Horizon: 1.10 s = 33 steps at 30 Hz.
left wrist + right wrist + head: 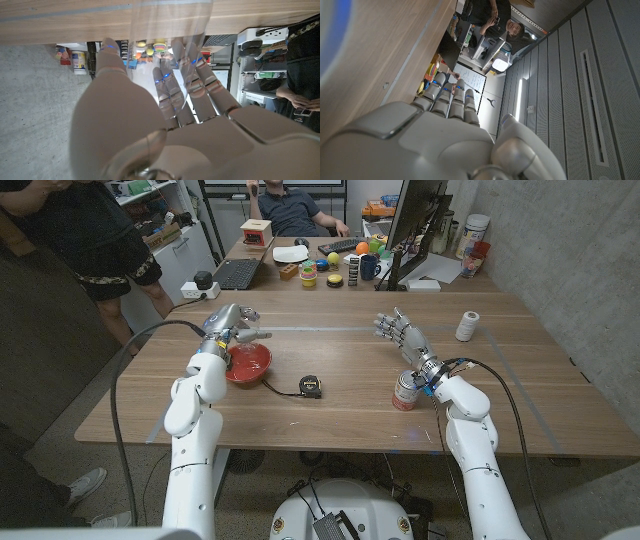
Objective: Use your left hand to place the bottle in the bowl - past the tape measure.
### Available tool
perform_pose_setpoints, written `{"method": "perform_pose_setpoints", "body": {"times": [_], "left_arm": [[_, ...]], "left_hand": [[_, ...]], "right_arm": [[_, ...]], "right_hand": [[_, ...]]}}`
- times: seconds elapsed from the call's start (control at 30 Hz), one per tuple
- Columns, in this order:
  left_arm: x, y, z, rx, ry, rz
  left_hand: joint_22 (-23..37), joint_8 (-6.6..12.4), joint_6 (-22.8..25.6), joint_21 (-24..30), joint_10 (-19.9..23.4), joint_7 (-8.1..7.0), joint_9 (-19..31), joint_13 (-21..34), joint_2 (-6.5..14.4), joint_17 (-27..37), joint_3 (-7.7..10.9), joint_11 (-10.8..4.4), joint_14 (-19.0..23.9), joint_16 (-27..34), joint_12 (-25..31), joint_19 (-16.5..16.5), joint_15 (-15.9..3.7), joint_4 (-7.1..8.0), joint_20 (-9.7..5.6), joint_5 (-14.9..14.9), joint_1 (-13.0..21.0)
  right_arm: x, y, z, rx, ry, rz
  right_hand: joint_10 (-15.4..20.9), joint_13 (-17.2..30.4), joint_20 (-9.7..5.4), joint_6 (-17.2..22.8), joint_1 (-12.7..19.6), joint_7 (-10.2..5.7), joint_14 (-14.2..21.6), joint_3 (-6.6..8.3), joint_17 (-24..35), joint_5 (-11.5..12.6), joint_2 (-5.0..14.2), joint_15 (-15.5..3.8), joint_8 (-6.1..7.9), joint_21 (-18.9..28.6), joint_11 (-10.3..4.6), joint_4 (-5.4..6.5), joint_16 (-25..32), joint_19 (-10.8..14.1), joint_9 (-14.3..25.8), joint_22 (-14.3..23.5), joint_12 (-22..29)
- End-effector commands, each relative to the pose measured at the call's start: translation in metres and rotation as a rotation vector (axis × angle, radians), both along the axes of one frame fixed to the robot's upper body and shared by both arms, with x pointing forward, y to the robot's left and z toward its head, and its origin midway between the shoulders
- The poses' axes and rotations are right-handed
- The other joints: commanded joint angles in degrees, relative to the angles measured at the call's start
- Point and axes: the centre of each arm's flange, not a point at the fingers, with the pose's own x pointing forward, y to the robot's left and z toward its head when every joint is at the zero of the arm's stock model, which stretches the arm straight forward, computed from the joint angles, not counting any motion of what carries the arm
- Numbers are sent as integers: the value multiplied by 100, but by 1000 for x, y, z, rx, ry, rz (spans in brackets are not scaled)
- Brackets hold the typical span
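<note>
Your left hand (232, 323) was at the left of the head view, above the red bowl (248, 364), and its fingers (172, 92) were clamped on the clear bottle (170, 30). In the left wrist view you could see the bottle between the thumb and the other fingers. I think you held it over the bowl so that it could go straight down inside; it was not yet in the bowl. The tape measure (311, 387) lay at the centre of the frame, just right of the bowl, with its strap reaching towards the rim.

Your right hand (404, 336) waited at the right, fingers apart and holding nothing, near a can (405, 391).

I could read no label on the bottle or the can; they were too small.
</note>
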Motion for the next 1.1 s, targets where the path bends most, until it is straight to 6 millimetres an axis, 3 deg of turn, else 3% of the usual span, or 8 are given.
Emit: {"method": "perform_pose_setpoints", "body": {"times": [0.03,0.37,1.1], "left_arm": [[2,8,-14,28,23,38],[4,13,-23,9,44,30],[6,18,-40,84,83,132]], "left_hand": [[6,-15,231,-9,594,-132,5,13,1048,11,-8,-550,507,26,-12,26,-763,-16,-587,-28,984],[7,-38,242,-9,600,-142,6,15,1048,11,-8,-553,510,22,-27,23,-765,-22,-592,-44,1008],[10,-110,232,-22,592,-161,9,18,1034,11,-18,-552,487,3,-70,-20,-771,-33,-597,-85,1060]], "right_arm": [[-1,6,2,-7,-7,8],[-8,6,29,1,-71,-73],[-8,8,37,1,-85,-47]], "right_hand": [[52,11,-6,22,-5,28,22,-33,3,42,164,-21,45,-18,12,6,-15,54,17,5,-13],[-35,11,-30,48,7,16,-98,-46,-1,45,162,-5,53,-95,31,-3,-59,-35,17,6,-50],[-83,10,31,58,20,3,-101,-71,-5,45,125,31,51,-139,33,-22,-46,-42,17,7,-63]]}}
